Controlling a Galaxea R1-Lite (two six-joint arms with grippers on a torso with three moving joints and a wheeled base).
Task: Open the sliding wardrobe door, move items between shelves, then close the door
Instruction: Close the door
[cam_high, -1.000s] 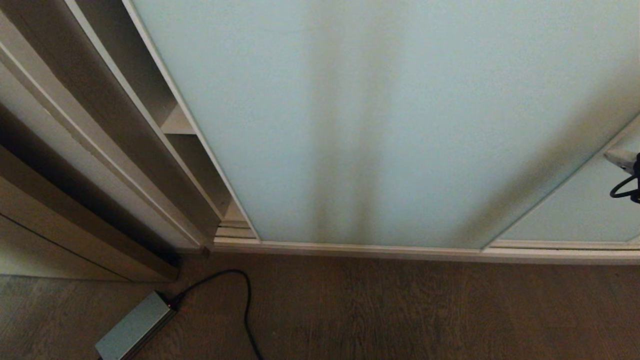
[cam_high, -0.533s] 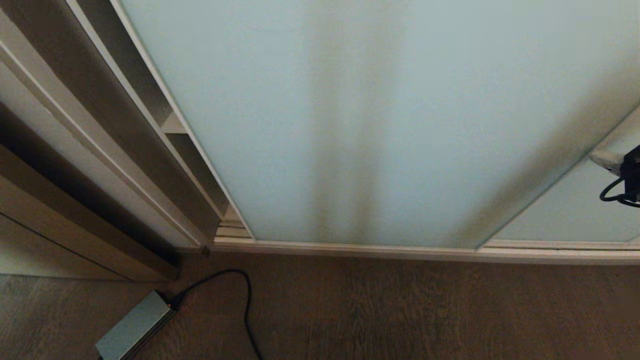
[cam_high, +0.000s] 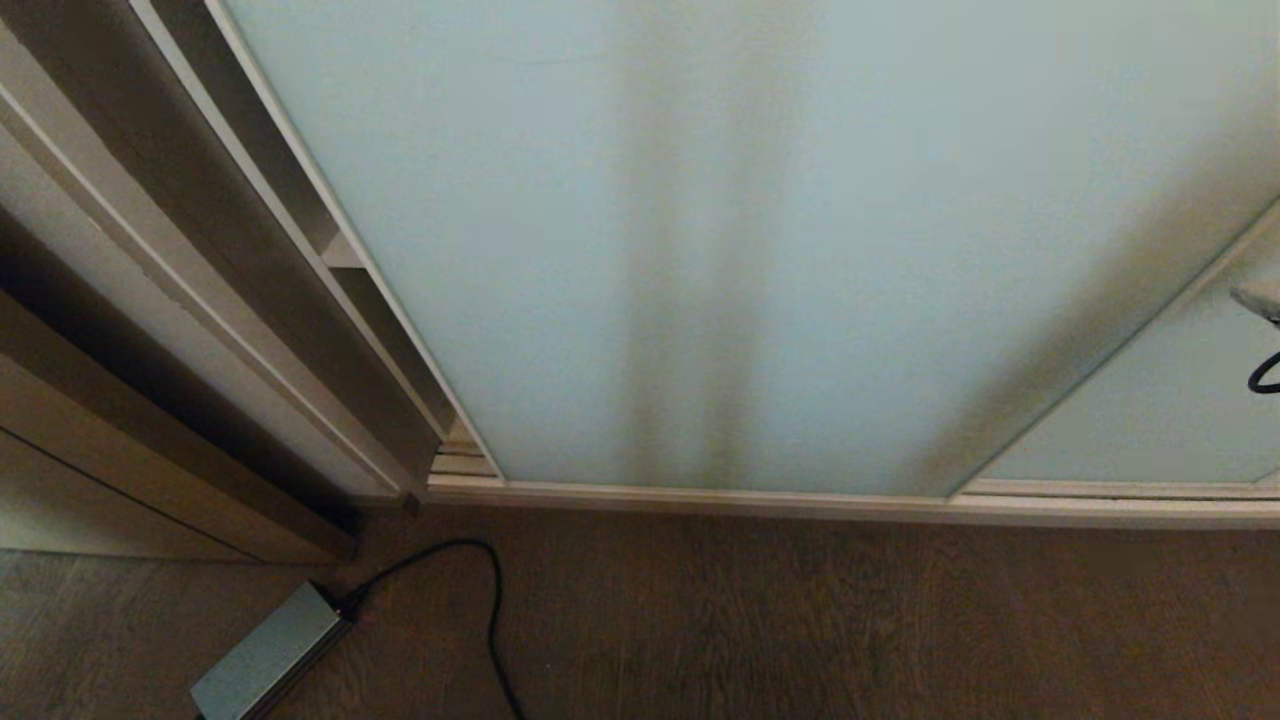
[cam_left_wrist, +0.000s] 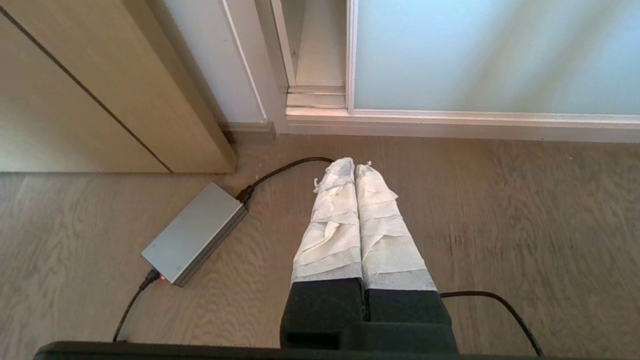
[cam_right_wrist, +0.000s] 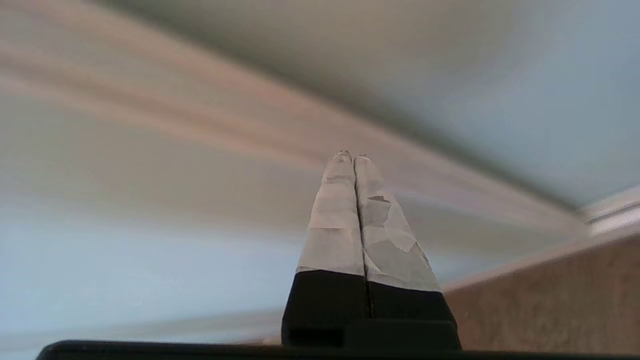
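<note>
Slid further left since a second ago, sliding wardrobe door (cam_high: 720, 240) nearly shut over shelves (cam_high: 342, 252); right gripper (cam_right_wrist: 352, 156) clenched empty backed off right of its right stile; resume steady level push till flush; left gripper (cam_left_wrist: 355, 165) parked, clenched empty.

Brown wood floor (cam_high: 800, 620) w/ grey power brick (cam_high: 265, 655), black cable (cam_high: 490, 610).
</note>
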